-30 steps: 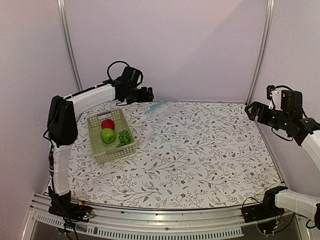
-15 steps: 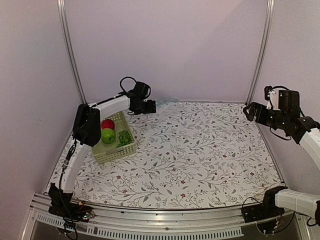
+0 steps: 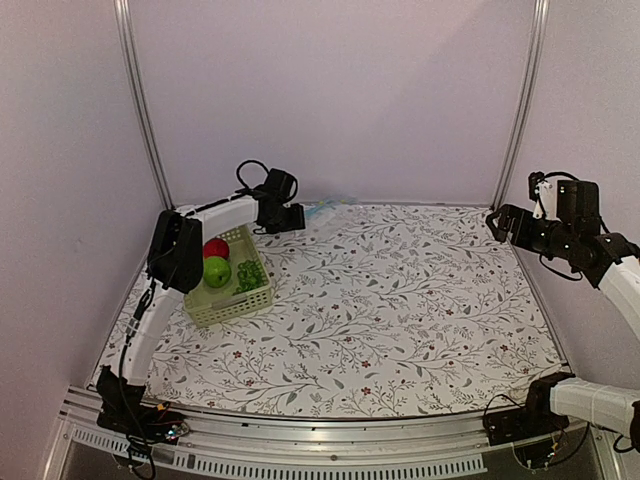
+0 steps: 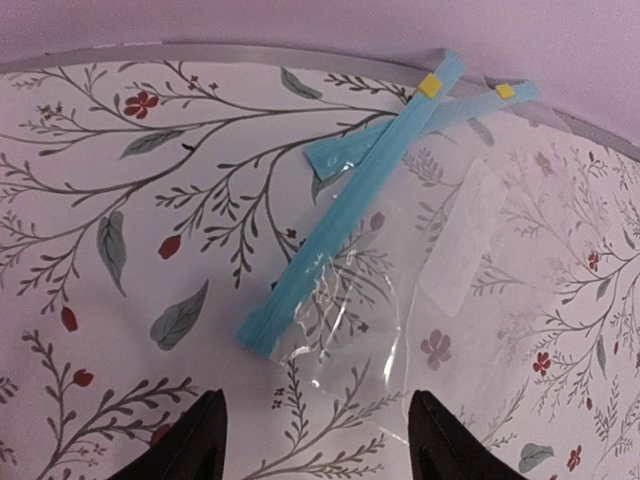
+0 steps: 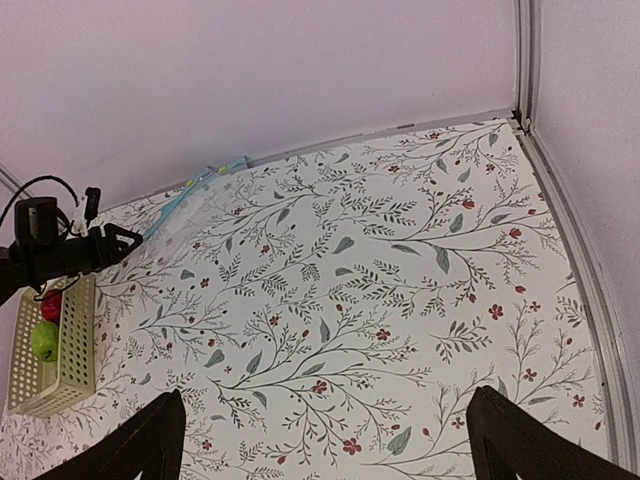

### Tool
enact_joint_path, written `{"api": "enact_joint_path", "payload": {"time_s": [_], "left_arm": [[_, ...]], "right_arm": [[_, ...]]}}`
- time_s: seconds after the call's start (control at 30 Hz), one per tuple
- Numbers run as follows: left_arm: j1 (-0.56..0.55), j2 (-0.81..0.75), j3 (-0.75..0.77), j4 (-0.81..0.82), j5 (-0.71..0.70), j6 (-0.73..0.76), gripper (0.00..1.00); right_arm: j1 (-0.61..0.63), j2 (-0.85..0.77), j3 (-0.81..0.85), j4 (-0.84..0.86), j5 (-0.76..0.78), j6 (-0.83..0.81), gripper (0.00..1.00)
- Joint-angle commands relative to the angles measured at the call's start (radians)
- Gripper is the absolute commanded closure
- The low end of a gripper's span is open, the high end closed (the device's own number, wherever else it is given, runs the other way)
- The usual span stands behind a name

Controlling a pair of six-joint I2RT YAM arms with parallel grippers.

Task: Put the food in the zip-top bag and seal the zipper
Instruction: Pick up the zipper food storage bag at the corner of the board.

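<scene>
Zip-top bag (image 4: 440,300) lies flat, clear from left wrist, faint overhead.

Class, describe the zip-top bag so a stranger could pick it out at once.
Start at the floral-patterned table and go to its far edge by the back wall, just beyond the green basket. The zip-top bag lies there: clear plastic, set apart by its light blue zipper strip.

White arm links (image 3: 220,212); black joints, wrists; looped black cables (image 3: 240,172); black tapered fingers (image 5: 150,445)
</scene>
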Motion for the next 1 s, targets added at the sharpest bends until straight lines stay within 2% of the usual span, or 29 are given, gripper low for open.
{"api": "enact_joint_path", "payload": {"time_s": [0.0, 0.17, 0.7, 0.77, 0.9, 0.97], "left_arm": [[0.033, 0.036, 0.025, 0.027, 0.013, -0.045, 0.39], [0.043, 0.053, 0.034, 0.042, 0.057, -0.097, 0.40], [0.066, 0.132, 0.068, 0.113, 0.177, -0.257, 0.57], [0.069, 0.137, 0.068, 0.122, 0.193, -0.272, 0.65], [0.069, 0.137, 0.062, 0.121, 0.195, -0.279, 0.74], [0.068, 0.134, 0.053, 0.120, 0.193, -0.279, 0.84]], "right_arm": [[0.010, 0.002, 0.019, -0.001, -0.016, 0.004, 0.01], [0.010, 0.002, 0.018, 0.001, -0.017, 0.005, 0.01], [0.009, 0.010, 0.028, -0.002, -0.019, 0.009, 0.01], [0.009, 0.012, 0.028, -0.003, -0.019, 0.009, 0.01], [0.009, 0.012, 0.030, -0.007, -0.014, 0.007, 0.01], [0.010, 0.012, 0.030, -0.007, -0.011, 0.004, 0.01]]}}
